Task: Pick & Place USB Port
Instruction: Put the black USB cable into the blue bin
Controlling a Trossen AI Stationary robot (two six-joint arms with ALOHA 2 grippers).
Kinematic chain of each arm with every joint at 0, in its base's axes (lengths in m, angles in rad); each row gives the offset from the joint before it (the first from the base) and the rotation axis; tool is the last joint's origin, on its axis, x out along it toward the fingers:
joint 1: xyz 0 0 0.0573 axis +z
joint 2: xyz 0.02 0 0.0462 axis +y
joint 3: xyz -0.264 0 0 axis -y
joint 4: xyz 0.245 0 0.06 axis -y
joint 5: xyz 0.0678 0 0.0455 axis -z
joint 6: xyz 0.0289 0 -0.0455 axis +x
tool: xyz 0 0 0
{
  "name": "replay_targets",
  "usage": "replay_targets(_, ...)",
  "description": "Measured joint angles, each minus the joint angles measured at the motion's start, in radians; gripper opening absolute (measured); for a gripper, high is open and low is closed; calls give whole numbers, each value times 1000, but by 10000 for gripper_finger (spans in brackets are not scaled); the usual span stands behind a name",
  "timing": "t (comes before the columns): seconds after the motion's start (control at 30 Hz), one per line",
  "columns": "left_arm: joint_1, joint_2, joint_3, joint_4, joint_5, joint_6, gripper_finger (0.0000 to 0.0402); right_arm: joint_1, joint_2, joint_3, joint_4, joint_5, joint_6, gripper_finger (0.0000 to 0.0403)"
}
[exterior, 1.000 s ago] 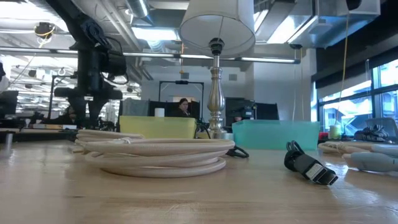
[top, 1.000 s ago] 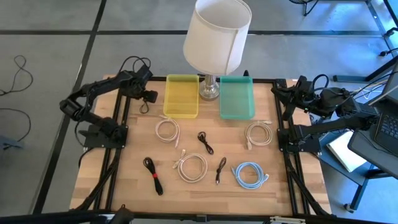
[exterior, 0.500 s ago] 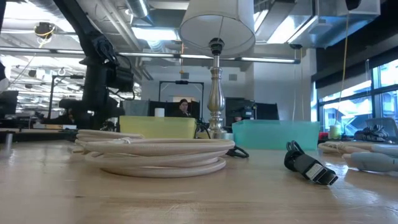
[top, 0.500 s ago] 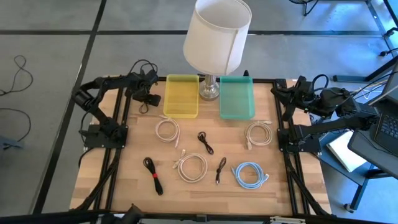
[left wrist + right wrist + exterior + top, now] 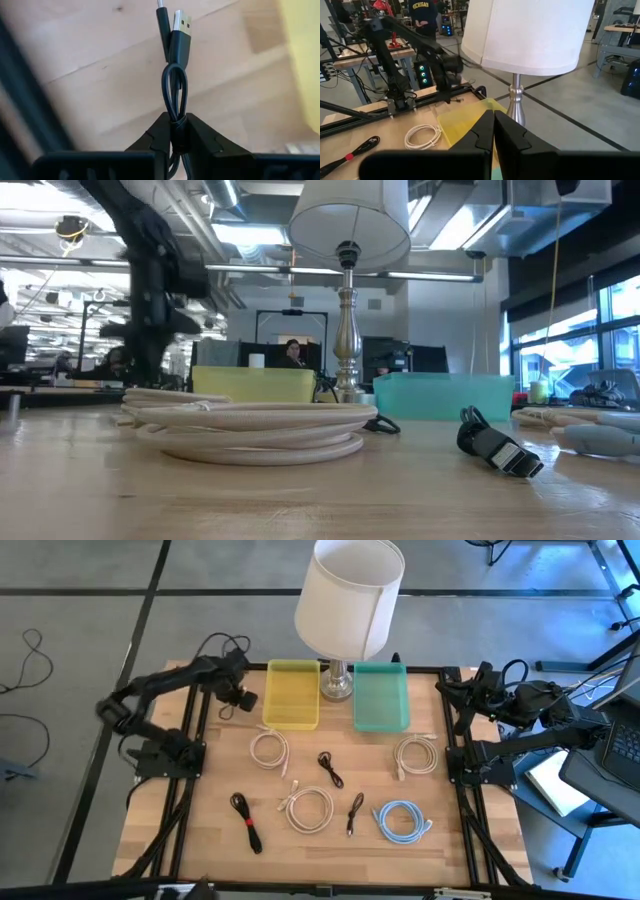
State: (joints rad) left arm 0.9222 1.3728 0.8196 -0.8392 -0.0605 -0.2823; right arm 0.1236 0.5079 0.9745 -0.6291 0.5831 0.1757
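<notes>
Carry stage, by the look of it: left gripper (image 5: 176,131) clamped tight on a looped black USB cable (image 5: 174,75), silver plug end hanging clear above the wooden table (image 5: 200,820), at the back-left corner just beside the yellow bin (image 5: 291,695). Right gripper (image 5: 493,131) parked at the table's right edge, fingers pressed together on nothing, facing the lamp (image 5: 347,600). Teal bin (image 5: 381,698), coiled white cables (image 5: 268,748) and other black cables (image 5: 246,821) lying untouched. Next, likely: a short swing over the yellow bin's open top, then a release, with the dangling plug kept clear of the rim.
</notes>
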Motion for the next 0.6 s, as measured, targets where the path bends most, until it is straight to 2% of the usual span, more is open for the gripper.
replay_targets(0.13, 0, -242, 19, -88, 35, -27, 31, 0, 0, 0, -12, 0, 0, 16)
replay_targets(0.27, -4, -480, 68, -57, 154, -84, 31, 0, 0, 0, -32, 33, 1, 16)
replay_targets(0.37, -23, -630, 91, 46, 289, -89, 31, 0, 0, 0, -29, 34, 3, 16)
replay_targets(0.5, -64, -785, 88, 262, 512, -110, 31, 0, 0, 0, -29, 7, 5, 16)
replay_targets(0.6, -101, -856, 87, 391, 585, -165, 31, 0, 0, 0, -29, -11, 32, 16)
